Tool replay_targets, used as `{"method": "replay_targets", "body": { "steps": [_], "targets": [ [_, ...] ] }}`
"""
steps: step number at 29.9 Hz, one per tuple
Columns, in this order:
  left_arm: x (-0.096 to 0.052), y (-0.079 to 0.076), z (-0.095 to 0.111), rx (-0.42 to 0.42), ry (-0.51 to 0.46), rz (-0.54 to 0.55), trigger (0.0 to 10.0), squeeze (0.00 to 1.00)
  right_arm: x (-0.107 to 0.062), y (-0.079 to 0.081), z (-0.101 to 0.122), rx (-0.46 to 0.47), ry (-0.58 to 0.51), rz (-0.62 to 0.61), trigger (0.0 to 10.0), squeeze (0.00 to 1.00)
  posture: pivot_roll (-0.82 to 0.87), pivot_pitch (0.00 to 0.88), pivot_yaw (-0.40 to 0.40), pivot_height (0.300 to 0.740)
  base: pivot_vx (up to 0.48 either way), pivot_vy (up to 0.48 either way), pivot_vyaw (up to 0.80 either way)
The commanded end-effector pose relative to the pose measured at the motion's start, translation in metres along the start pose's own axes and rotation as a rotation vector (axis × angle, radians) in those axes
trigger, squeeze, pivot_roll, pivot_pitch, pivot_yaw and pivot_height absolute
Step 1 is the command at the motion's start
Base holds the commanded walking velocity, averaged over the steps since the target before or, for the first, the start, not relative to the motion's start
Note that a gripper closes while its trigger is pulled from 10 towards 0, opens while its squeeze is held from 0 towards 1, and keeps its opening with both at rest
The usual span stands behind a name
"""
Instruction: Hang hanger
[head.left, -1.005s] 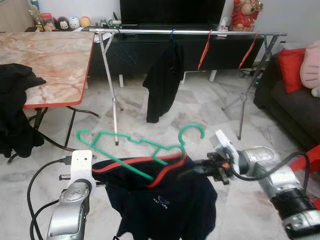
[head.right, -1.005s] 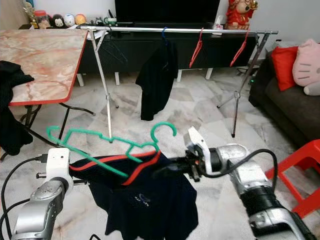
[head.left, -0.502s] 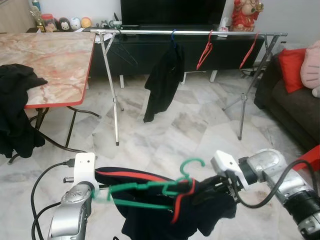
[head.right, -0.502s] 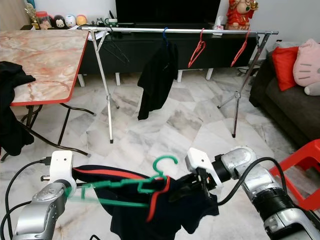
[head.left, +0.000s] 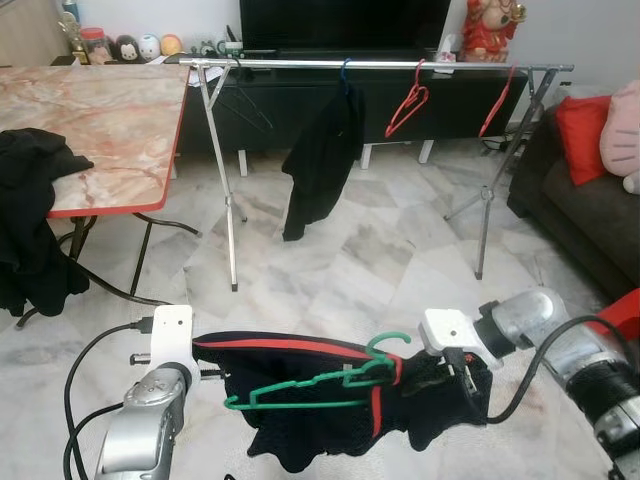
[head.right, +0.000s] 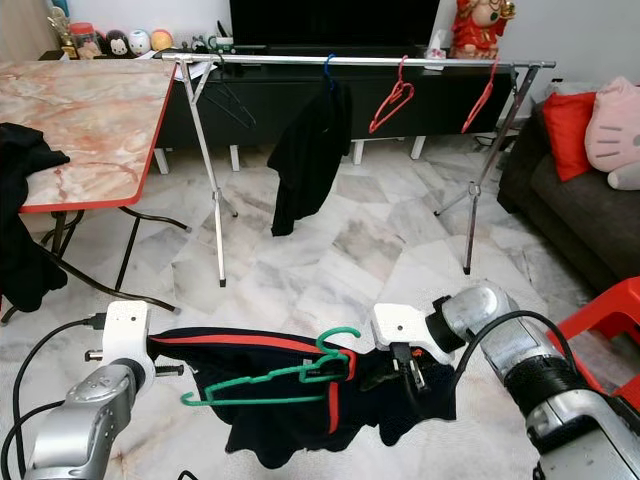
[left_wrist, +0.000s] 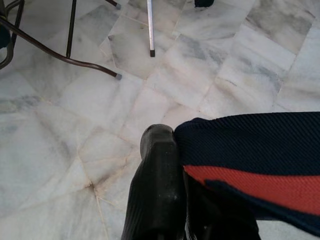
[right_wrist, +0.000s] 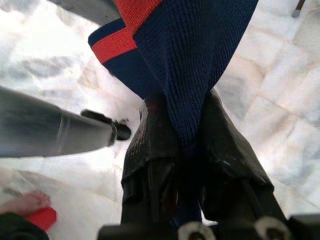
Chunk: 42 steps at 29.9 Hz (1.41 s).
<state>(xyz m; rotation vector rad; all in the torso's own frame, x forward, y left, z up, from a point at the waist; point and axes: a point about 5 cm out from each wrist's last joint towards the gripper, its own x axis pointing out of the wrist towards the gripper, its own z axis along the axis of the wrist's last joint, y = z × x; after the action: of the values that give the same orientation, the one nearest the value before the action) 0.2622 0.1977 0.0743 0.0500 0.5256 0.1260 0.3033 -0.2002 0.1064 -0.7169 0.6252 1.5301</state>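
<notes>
A navy shirt with red trim (head.left: 300, 425) hangs stretched between my two grippers, low over the marble floor. My left gripper (head.left: 213, 372) is shut on its left edge, seen close up as left gripper (left_wrist: 176, 142). My right gripper (head.left: 445, 372) is shut on its right edge, with cloth pinched between the fingers (right_wrist: 150, 135). A green hanger (head.left: 300, 392) lies tilted in the shirt's neck, its hook (head.left: 388, 345) sticking up near the right gripper. The silver clothes rail (head.left: 380, 64) stands farther ahead.
On the rail hang a black shirt (head.left: 320, 165), two red hangers (head.left: 405, 105) and a black hanger (head.left: 250, 110). A marble table (head.left: 100, 120) with dark clothes (head.left: 30, 210) stands left. A sofa (head.left: 590, 220) and red stool (head.left: 625, 310) are right. A person's foot (right_wrist: 22, 204) is nearby.
The green hanger has dropped from above the shirt to lie low in its neck. The shirt is now pulled out wider between the grippers, and the right gripper has moved down and right.
</notes>
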Motion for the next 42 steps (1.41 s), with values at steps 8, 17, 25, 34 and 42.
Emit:
{"method": "replay_targets", "body": {
  "steps": [8, 17, 25, 34, 42],
  "targets": [
    [-0.003, 0.039, -0.005, 0.072, 0.034, 0.175, 10.0, 0.0, -0.025, -0.016, -0.019, 0.033, 0.141, -0.235, 0.0, 0.0, -0.06, 0.0, -0.034, 0.74, 0.0, 0.0, 0.0],
    [-0.003, 0.036, -0.006, 0.09, 0.043, 0.153, 10.0, 0.0, -0.018, -0.023, -0.019, 0.022, 0.167, -0.323, 0.0, 0.0, -0.07, 0.0, -0.032, 0.74, 0.0, 0.0, 0.0],
    [-0.004, 0.027, 0.006, 0.094, -0.002, 0.105, 10.0, 0.0, -0.007, -0.023, -0.027, -0.003, 0.283, -0.323, 0.0, 0.0, -0.06, 0.0, -0.037, 0.74, 0.0, 0.0, 0.0],
    [-0.011, -0.008, 0.031, 0.094, -0.079, -0.11, 10.0, 0.0, 0.008, -0.033, -0.025, 0.026, 0.327, -0.454, 0.0, 0.0, -0.06, 0.0, -0.038, 0.74, 0.0, 0.0, 0.0],
    [-0.016, -0.03, 0.041, 0.081, -0.108, -0.224, 10.0, 0.0, 0.026, -0.034, -0.016, 0.066, 0.257, -0.476, 0.0, 0.0, -0.05, 0.0, -0.041, 0.74, 0.0, 0.0, 0.0]
  ]
}}
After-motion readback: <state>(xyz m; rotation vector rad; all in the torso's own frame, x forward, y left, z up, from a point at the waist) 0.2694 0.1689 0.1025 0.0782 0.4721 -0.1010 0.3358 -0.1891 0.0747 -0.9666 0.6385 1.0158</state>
